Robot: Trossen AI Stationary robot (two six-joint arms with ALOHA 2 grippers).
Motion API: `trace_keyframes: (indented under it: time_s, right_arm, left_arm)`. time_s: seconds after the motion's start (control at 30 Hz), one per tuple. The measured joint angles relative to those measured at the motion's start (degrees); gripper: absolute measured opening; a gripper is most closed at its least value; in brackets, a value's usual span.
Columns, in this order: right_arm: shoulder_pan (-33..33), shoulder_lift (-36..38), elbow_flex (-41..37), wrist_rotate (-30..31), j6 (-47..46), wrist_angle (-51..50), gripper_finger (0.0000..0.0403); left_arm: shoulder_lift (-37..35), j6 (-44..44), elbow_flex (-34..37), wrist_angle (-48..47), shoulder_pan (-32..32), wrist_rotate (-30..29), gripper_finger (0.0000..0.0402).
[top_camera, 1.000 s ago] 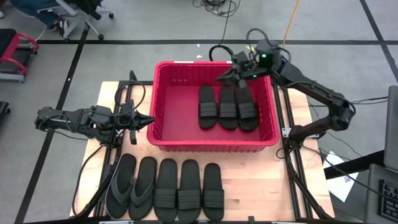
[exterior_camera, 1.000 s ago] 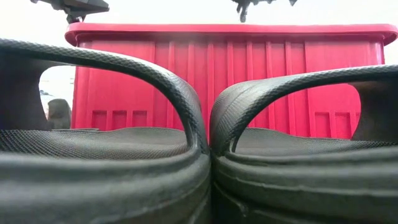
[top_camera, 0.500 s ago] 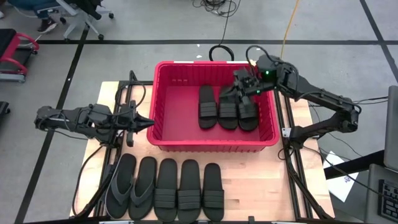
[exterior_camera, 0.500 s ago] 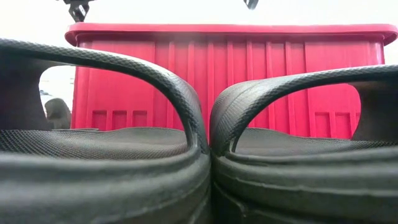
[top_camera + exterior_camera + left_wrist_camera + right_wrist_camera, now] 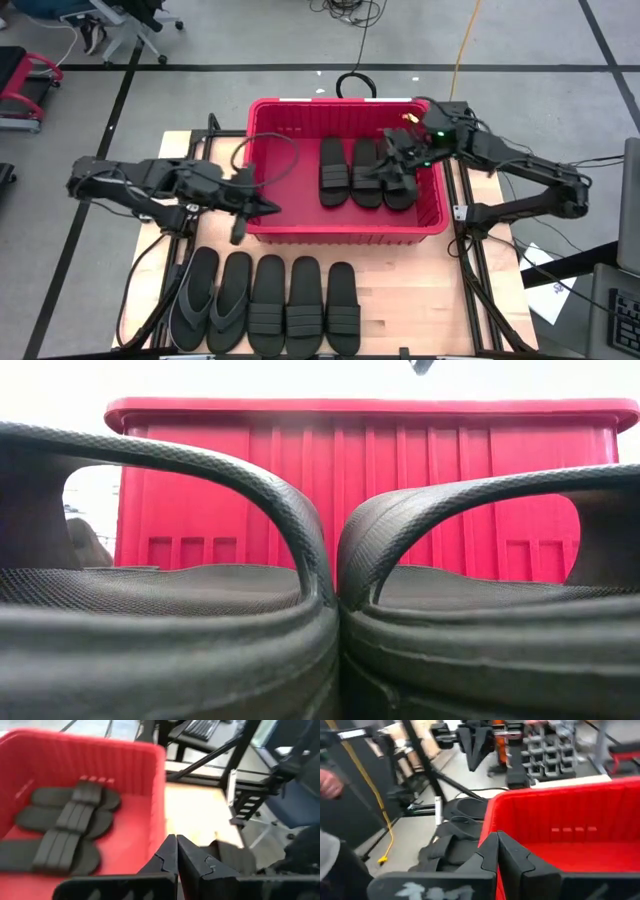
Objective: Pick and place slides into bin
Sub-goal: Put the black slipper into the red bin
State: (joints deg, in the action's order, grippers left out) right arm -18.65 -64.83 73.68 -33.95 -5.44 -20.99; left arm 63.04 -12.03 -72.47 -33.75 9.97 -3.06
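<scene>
The red bin (image 5: pixel 262 225) stands on the table's far half. Three black band-strap slides (image 5: pixel 366 172) lie side by side on its floor, and they also show in the left wrist view (image 5: pixel 65 820). Several more slides (image 5: pixel 268 305) lie in a row on the table in front of the bin. The two at the left have thong straps. My left gripper (image 5: pixel 272 209) is shut and holds nothing, above the bin's near left corner. My right gripper (image 5: pixel 366 180) is also shut and holds nothing, above the slides in the bin.
Two slides (image 5: pixel 320 620) fill the low view, with the bin's front wall (image 5: pixel 370 480) behind them. Black frame rails (image 5: pixel 472 250) run along the table's sides. Bare wood (image 5: pixel 440 300) lies right of the row. Chairs and cables are on the floor beyond the table.
My left gripper has risen and swung toward the table's right, from beside the bin's left wall to over its near left corner. My right gripper has come from the bin's far rim toward the near edge, over the slides inside. The slides have not moved.
</scene>
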Motion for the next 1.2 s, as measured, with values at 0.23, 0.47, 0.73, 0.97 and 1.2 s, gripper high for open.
trace_keyframes:
  time_s: [0.23, 0.47, 0.73, 0.97, 1.2]
  right_arm:
    - [-0.46, 14.21, -10.14, -6.84, 0.56, 1.56, 0.0]
    - [-0.49, 29.75, -24.56, -6.66, -3.67, 8.35, 0.0]
    - [0.52, 35.58, -34.91, -5.96, -13.77, 13.89, 0.0]
    - [0.78, 36.04, -35.07, -5.08, -17.68, 19.53, 0.0]
    - [0.78, 36.36, -35.07, -1.23, -17.74, 21.74, 0.0]
  left_arm:
    - [12.84, 6.65, -8.62, 13.16, 5.28, -2.01, 0.0001]
    - [22.92, 4.91, -10.99, 25.24, 8.96, -7.86, 0.0]
    - [29.33, -11.62, -11.48, 22.34, 10.42, -1.23, 0.0]
    - [33.84, -14.08, -11.48, 16.64, 13.5, 10.83, 0.0]
    - [37.47, -12.62, -11.44, 10.15, 15.81, 10.48, 0.0]
